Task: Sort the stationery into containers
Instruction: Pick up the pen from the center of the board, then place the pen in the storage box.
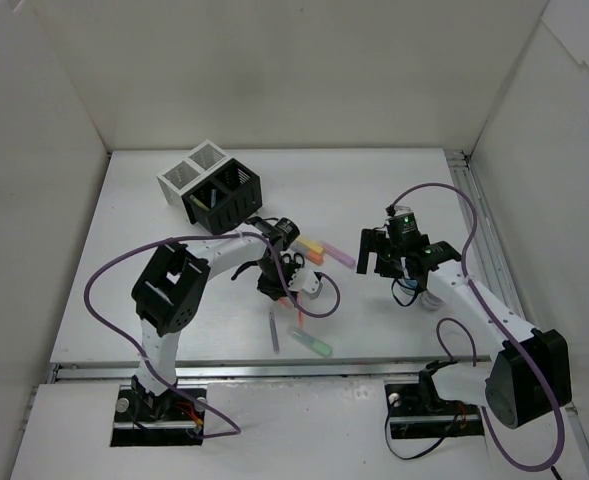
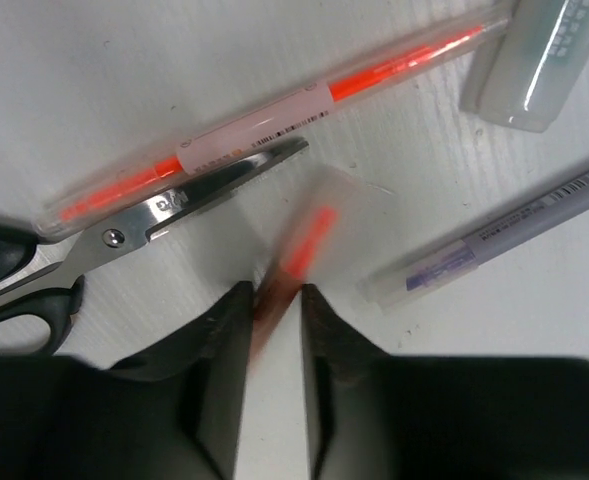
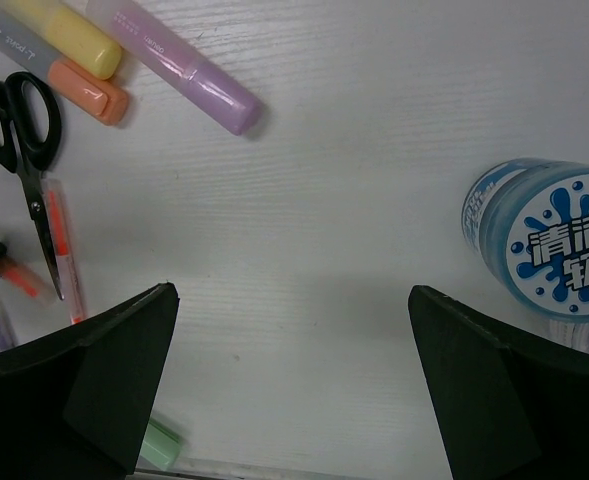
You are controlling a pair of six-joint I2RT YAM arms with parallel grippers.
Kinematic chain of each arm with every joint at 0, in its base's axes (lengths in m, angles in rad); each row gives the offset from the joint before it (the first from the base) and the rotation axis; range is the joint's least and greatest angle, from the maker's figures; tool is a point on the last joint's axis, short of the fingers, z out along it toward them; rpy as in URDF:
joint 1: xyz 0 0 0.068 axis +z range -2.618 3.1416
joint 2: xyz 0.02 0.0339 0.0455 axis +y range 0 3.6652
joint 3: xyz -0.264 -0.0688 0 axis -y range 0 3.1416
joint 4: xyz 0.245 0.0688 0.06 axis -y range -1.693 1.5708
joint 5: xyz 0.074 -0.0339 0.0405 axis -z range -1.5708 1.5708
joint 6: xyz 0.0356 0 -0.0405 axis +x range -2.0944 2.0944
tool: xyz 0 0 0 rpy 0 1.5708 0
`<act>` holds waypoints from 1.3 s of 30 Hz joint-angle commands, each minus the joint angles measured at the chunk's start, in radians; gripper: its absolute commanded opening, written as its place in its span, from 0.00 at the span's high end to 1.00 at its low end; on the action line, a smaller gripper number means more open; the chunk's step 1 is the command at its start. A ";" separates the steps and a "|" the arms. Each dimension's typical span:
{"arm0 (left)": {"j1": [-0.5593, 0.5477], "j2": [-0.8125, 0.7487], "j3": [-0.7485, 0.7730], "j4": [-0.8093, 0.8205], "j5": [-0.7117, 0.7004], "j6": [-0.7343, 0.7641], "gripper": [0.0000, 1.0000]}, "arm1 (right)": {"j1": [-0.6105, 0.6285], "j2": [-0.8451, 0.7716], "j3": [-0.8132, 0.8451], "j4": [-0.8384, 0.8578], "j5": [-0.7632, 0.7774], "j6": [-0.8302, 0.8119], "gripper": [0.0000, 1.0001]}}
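My left gripper (image 2: 271,292) is shut on a slim orange pen (image 2: 310,236), which sticks out blurred past the fingertips, just above the table. Next to it lie the black-handled scissors (image 2: 84,255), a second orange pen (image 2: 274,118) and a blue-grey pen (image 2: 494,238). In the top view this gripper (image 1: 274,278) is at the table's middle, beside the scissors (image 1: 292,264). The containers (image 1: 211,186), a cluster of white and black mesh cups, stand at the back left. My right gripper (image 3: 294,300) is open and empty over bare table; it also shows in the top view (image 1: 378,262).
Yellow (image 3: 69,35), orange (image 3: 86,90) and pale purple (image 3: 186,66) highlighters lie side by side at centre. A green highlighter (image 1: 314,346) and a slim pen (image 1: 274,332) lie near the front edge. A blue-labelled round bottle (image 3: 554,240) stands right of my right gripper. White walls enclose the table.
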 commanded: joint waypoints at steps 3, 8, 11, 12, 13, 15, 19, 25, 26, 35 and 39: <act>-0.026 -0.009 -0.006 -0.071 0.025 0.011 0.90 | -0.002 -0.037 0.042 -0.006 0.055 0.013 0.02; -0.026 -0.035 -0.029 -0.046 0.037 -0.026 1.00 | -0.003 -0.071 0.032 -0.007 0.061 0.027 0.02; -0.026 -0.049 -0.035 -0.020 0.040 -0.044 1.00 | -0.003 -0.096 0.025 -0.007 0.063 0.029 0.02; -0.026 -0.053 -0.035 -0.002 0.043 -0.052 1.00 | -0.006 -0.106 0.027 -0.009 0.063 0.030 0.02; -0.026 -0.058 -0.033 0.006 0.060 -0.057 1.00 | -0.005 -0.113 0.024 -0.009 0.060 0.030 0.02; 0.008 -0.073 -0.004 -0.003 0.086 -0.069 1.00 | -0.003 -0.132 0.021 -0.009 0.061 0.032 0.02; 0.057 -0.144 0.065 -0.034 0.169 -0.076 1.00 | -0.005 -0.171 0.010 -0.006 0.053 0.024 0.02; 0.132 -0.277 0.079 0.122 0.188 -0.167 1.00 | -0.003 -0.223 -0.007 -0.006 0.055 0.013 0.02; 0.144 -0.305 0.082 0.150 0.194 -0.223 1.00 | -0.005 -0.231 -0.010 -0.006 0.056 0.013 0.02; 0.397 -0.427 0.034 0.664 0.264 -0.723 1.00 | -0.006 -0.275 -0.024 0.022 0.072 -0.028 0.02; 0.491 -0.489 -0.091 1.006 0.228 -0.964 1.00 | -0.009 -0.275 -0.028 0.040 0.072 -0.040 0.02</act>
